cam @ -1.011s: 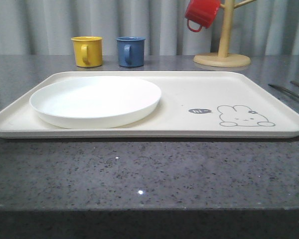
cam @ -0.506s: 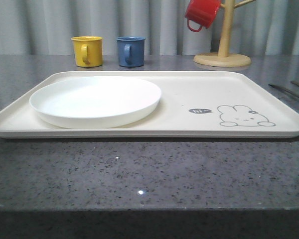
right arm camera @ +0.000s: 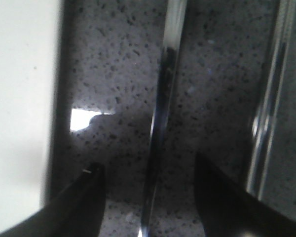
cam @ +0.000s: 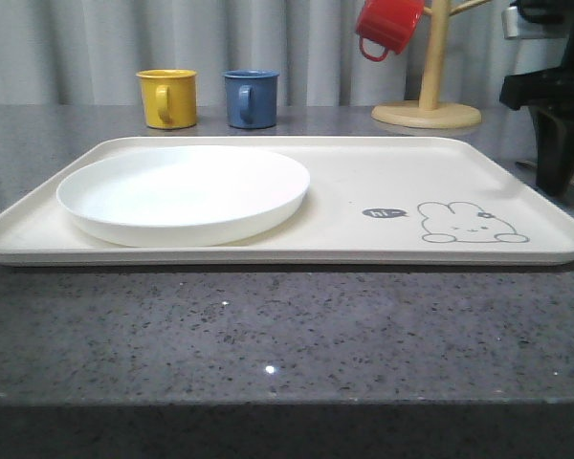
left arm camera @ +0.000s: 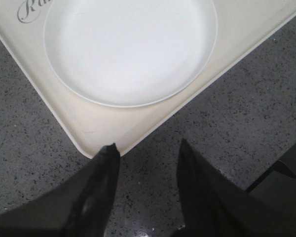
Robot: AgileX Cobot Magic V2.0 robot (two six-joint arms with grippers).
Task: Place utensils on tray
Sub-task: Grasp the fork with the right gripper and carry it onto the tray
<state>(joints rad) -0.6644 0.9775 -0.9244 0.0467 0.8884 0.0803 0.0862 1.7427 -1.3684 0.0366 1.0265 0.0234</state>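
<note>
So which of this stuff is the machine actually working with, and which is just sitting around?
In the job:
- the tray
- a slim metal utensil on the counter beside the tray, lying between the right gripper and its open jaws
- a second utensil next to it

Just sitting around:
- white plate
- yellow mug
- blue mug
- red mug on the wooden stand

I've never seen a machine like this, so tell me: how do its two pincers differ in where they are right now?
The left pincer hangs over bare countertop by a corner of the tray, with nothing between its fingers. The right pincer is low beside the tray's right edge, straddling a shiny metal utensil lying on the countertop, with another utensil alongside. Both are black, open and holding nothing.
</note>
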